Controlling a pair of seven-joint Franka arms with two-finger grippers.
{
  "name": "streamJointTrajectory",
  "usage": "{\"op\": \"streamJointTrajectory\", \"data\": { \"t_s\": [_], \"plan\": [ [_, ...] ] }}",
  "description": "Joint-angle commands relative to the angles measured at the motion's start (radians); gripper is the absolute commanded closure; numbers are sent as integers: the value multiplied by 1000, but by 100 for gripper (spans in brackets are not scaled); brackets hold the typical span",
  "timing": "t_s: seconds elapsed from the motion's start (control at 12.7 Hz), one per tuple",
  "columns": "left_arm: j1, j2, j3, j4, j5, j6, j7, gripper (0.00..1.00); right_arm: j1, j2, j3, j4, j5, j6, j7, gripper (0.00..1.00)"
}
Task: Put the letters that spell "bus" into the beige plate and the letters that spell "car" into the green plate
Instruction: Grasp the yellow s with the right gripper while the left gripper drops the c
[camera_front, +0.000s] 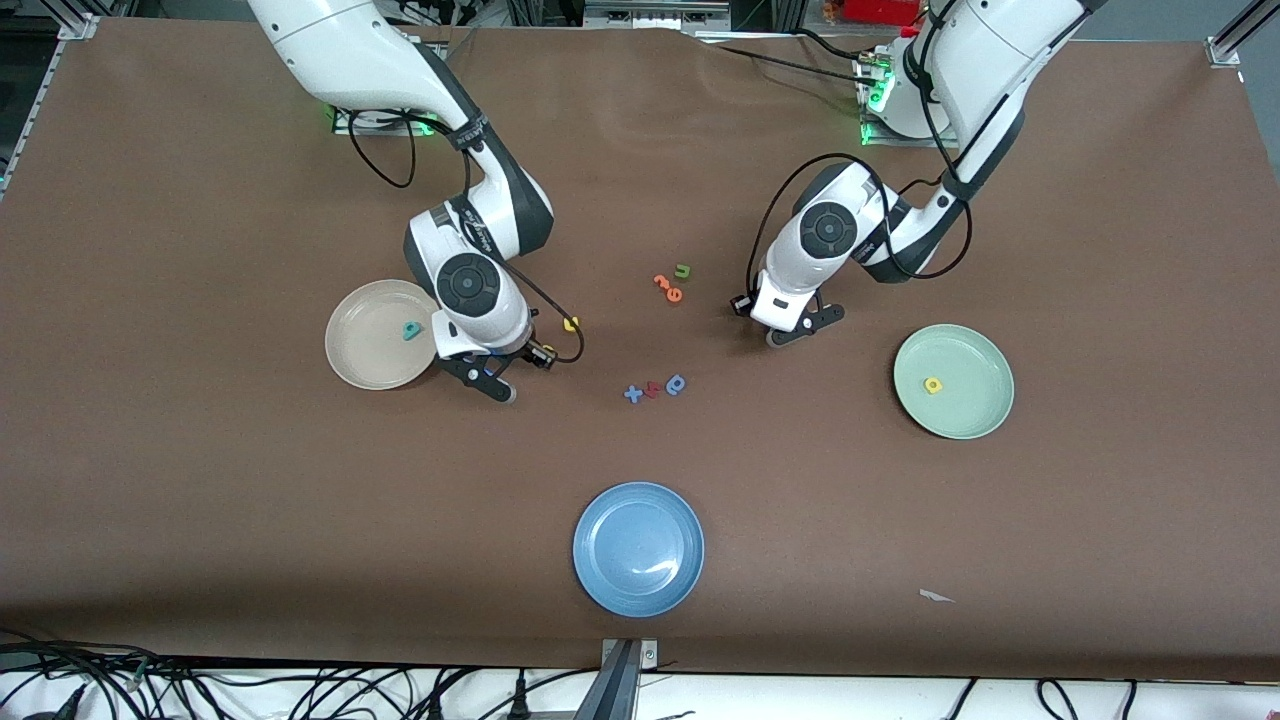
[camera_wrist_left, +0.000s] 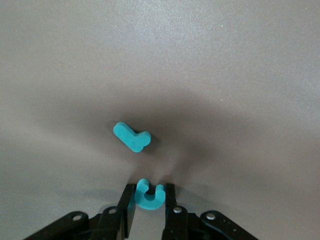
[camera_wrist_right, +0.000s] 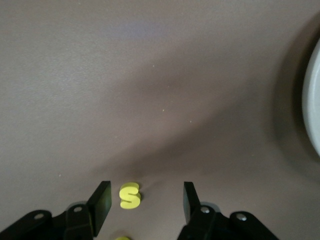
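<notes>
The left gripper (camera_wrist_left: 150, 189) is shut on the teal c (camera_wrist_left: 148, 201), one finger pressed to each side of it. The teal r (camera_wrist_left: 132, 137) lies flat on the brown table just past the fingertips. In the front view this gripper (camera_front: 797, 332) is low over the table and hides both letters. The right gripper (camera_wrist_right: 147, 192) stands open, with the yellow s (camera_wrist_right: 130, 195) lying between its fingers, closer to one. It hangs low beside the beige plate (camera_front: 355, 350), which holds the teal b (camera_front: 411, 330). The green plate (camera_front: 975, 400) holds the yellow a (camera_front: 932, 385). Another yellow letter (camera_front: 571, 323) lies near the right gripper (camera_front: 485, 378).
Two orange letters (camera_front: 668, 289) and a green u (camera_front: 683, 270) lie mid-table. A blue x (camera_front: 633, 393), a red letter (camera_front: 652, 389) and a blue a (camera_front: 676, 384) lie nearer the front camera. The blue plate (camera_front: 600, 590) stands nearest it.
</notes>
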Motion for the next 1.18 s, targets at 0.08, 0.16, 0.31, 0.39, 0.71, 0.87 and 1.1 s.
{"op": "streamJointTrajectory", "data": {
  "t_s": [0.08, 0.16, 0.31, 0.39, 0.71, 0.87, 1.1],
  "plan": [
    [64, -34, -1, 73, 41, -43, 0, 89, 26, 38, -3, 17, 14, 31, 51, 38],
    [71, -51, -1, 107, 39, -87, -1, 89, 27, 44, -3, 16, 14, 31, 51, 38],
    [133, -77, -1, 159, 41, -189, 29, 89, 40, 46, -3, 13, 14, 36, 61, 38],
    [175, -79, -2, 191, 38, -242, 92, 89, 41, 52, -3, 5, 14, 51, 71, 39],
    [336, -79, -1, 277, 35, -434, 380, 89, 55, 56, -3, -3, 12, 65, 88, 43],
    [417, -66, 2, 273, 36, -465, 542, 89, 55, 56, -3, -3, 11, 66, 88, 55],
    [468, -27, 11, 264, 42, -471, 630, 88, 55, 56, -5, -1, 5, 65, 83, 78]
  ]
}}
